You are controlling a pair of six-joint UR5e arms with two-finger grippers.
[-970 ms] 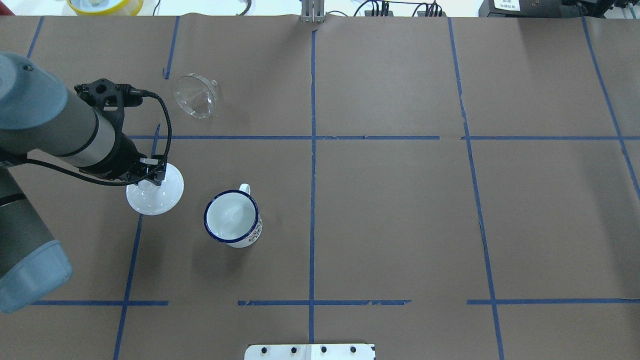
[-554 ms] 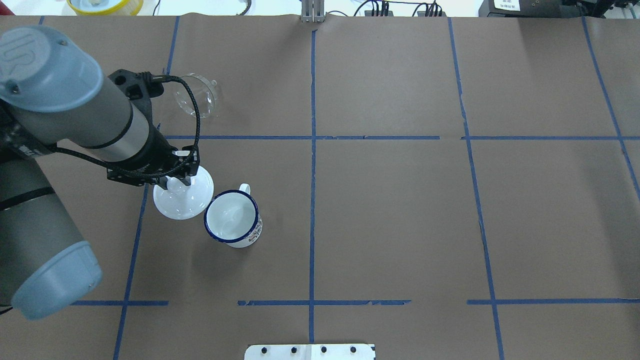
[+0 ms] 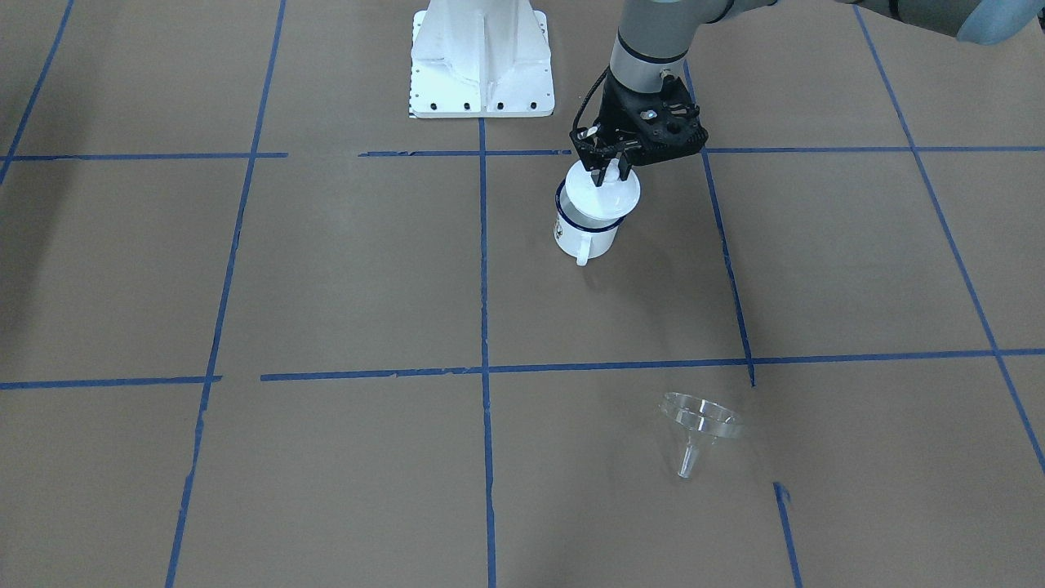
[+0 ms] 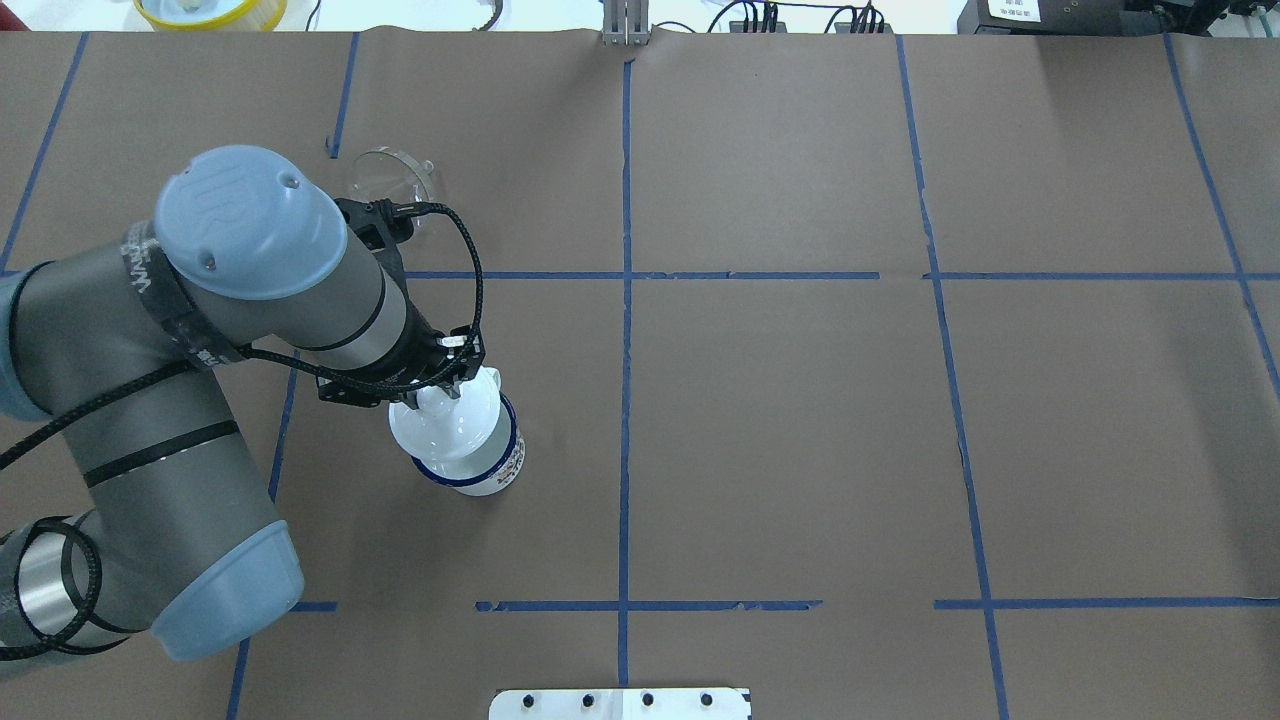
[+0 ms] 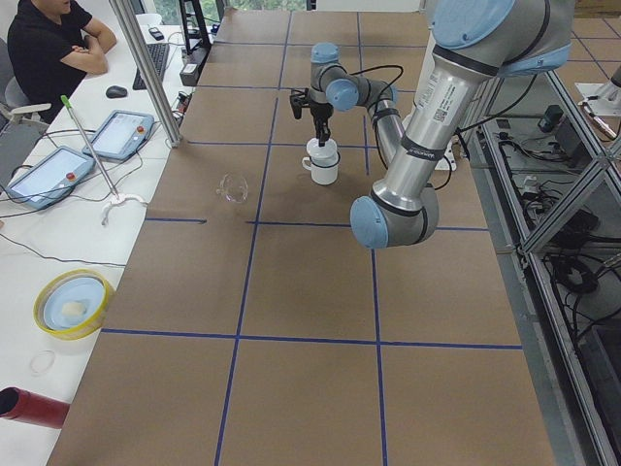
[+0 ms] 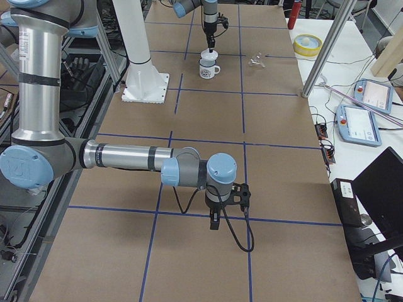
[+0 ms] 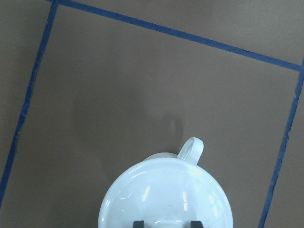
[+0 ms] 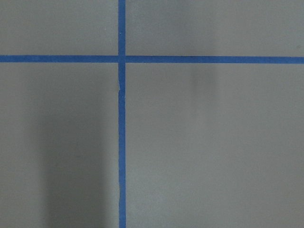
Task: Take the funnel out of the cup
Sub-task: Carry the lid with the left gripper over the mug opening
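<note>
The left hand [image 4: 434, 392] is pinched on the knob [image 4: 432, 400] of a white domed lid [image 4: 452, 428] and holds it right over the cup [image 4: 497, 472]. The lid covers nearly all of the cup's mouth. It sits a little off centre, so an arc of the dark blue rim shows at one side in the overhead and front-facing views. Whether the lid rests on the rim or hangs just above it cannot be told. In the left wrist view two dark fingertips [image 7: 138, 223] flank the knob at the bottom edge, and the cup's handle [image 7: 191, 149] pokes out past the lid. The funnel [image 3: 702, 420] is out of the cup. It lies on its side on the brown worktop [image 4: 800, 400], well apart from the cup and across a blue tape line [image 3: 612, 365], its spout pointing away from the robot. The overhead view shows it partly hidden behind the left wrist. The right hand [image 6: 215, 221] hangs over bare worktop far from both; whether it is spread or closed cannot be told.
</note>
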